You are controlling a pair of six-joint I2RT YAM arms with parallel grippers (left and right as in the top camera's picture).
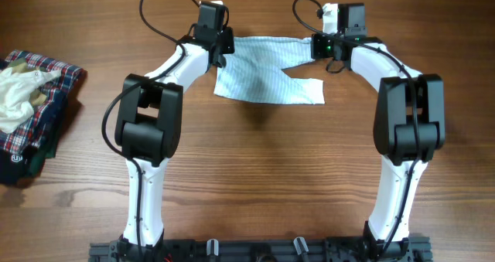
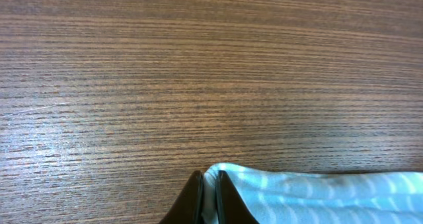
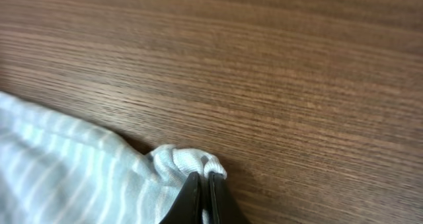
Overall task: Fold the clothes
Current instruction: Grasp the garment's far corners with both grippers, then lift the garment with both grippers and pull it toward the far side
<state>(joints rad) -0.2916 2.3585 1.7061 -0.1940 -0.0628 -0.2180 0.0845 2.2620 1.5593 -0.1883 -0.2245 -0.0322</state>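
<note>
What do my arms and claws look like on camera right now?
Both the left arm and right arm have white links with bulky black joint housings, and a black cable loops out near each wrist. A small green light glows at the right wrist. The left claw and right claw have slim, dark, tapering fingers.

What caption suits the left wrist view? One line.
Left gripper shut on an edge of the light-blue striped garment, wooden table beyond.

We see our left pincer clamped on a folded edge of the clothes at the frame's bottom; the pale-blue striped fabric runs off rightward; wood-grain bench fills everything above.
</note>
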